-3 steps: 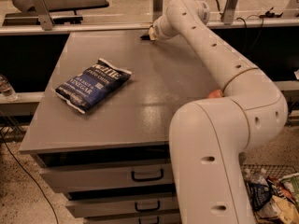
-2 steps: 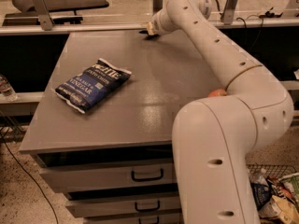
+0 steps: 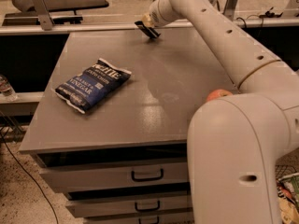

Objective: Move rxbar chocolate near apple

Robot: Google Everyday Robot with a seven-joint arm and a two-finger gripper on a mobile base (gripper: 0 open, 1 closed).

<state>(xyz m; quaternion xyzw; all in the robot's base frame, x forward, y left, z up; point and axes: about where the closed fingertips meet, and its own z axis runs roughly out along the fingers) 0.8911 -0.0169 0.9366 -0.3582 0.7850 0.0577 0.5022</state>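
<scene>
My gripper [image 3: 149,23] is at the far edge of the grey table [image 3: 159,73], near the back middle. It is shut on the rxbar chocolate [image 3: 148,31], a small dark flat bar that hangs tilted from the fingers just above the tabletop. The apple [image 3: 217,95], round and orange-red, sits at the right side of the table. It is partly hidden behind my white arm. The bar is far from the apple, at the back of the table.
A large blue chip bag [image 3: 92,84] lies on the left half of the table. Drawers with dark handles [image 3: 147,175] are below the front edge. My bulky arm covers the table's right front corner. A rail runs behind the table.
The gripper has risen a little at the far edge, and the dark bar now shows tilted and lifted off the table in its fingers.
</scene>
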